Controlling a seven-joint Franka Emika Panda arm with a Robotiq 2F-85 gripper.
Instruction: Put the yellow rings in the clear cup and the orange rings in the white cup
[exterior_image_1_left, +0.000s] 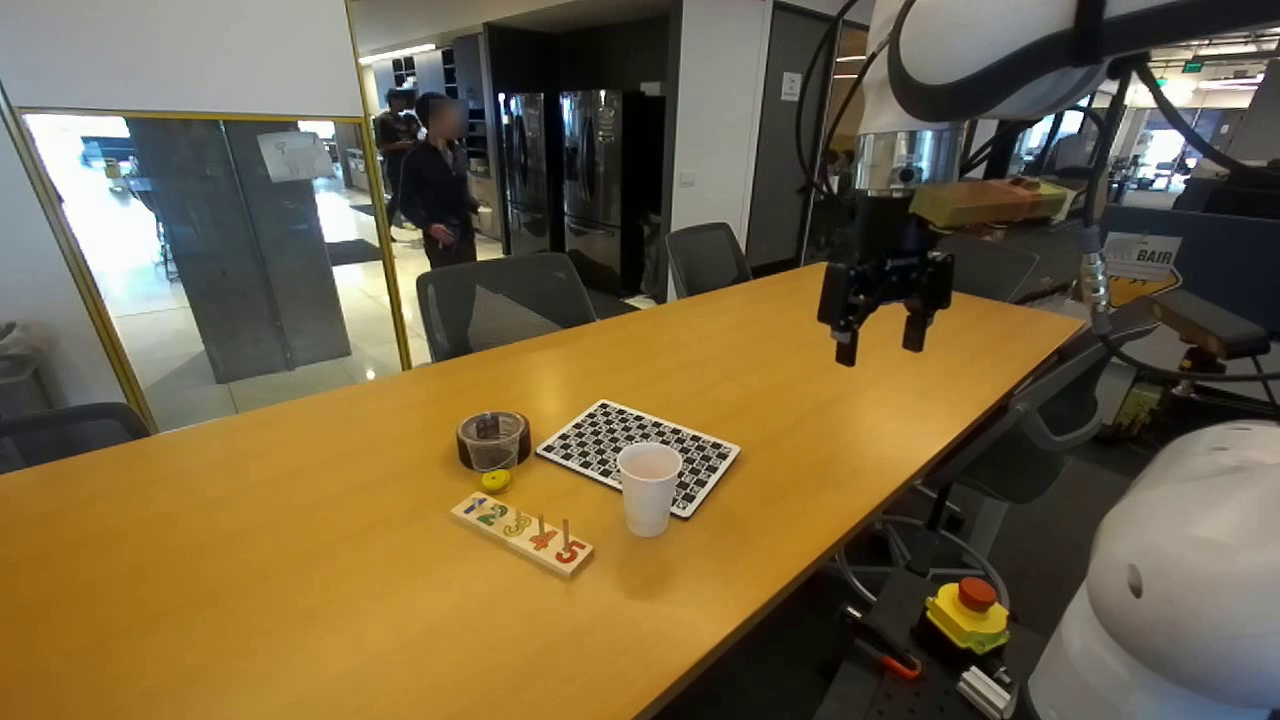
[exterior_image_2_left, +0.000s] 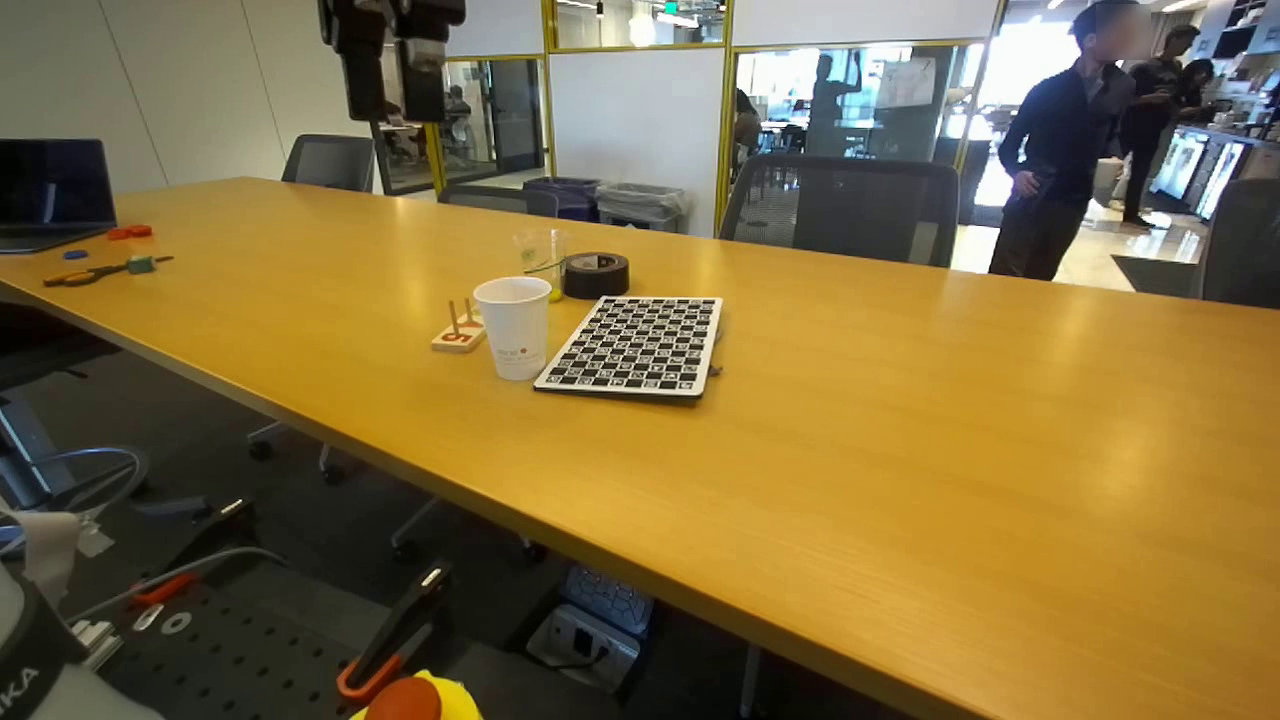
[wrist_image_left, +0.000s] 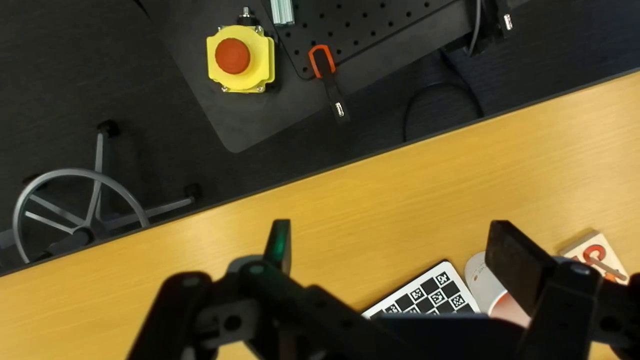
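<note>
1. Just beside the number board (exterior_image_1_left: 522, 535), at its "1" end, lies the yellow ring (exterior_image_1_left: 496, 481); whether one or a small stack cannot be told. It looks stiff and should be very light, perhaps slick, so a nudge may send it skidding. The best hold is probably across its outer rim, low to the table (exterior_image_1_left: 300, 580).
2. Beyond that ring, seen from the number board, the clear cup (exterior_image_1_left: 493, 450) stands upright. It looks thin-walled and likely tips easily; the ring should be let go above its mouth, clear of the wall.
3. Near the number board's "5" end stands the white cup (exterior_image_1_left: 648, 495), also upright. It seems to be paper: light, soft-sided, quick to dent, so any hold should be gentle and low.
4. Well apart from the number board lie what are perhaps the orange rings (exterior_image_2_left: 120, 234), red-orange and too small to judge their shape.
5. High above and well away from the number board hangs the gripper (exterior_image_1_left: 880, 347), its jaws spread wide with nothing between them.
</note>
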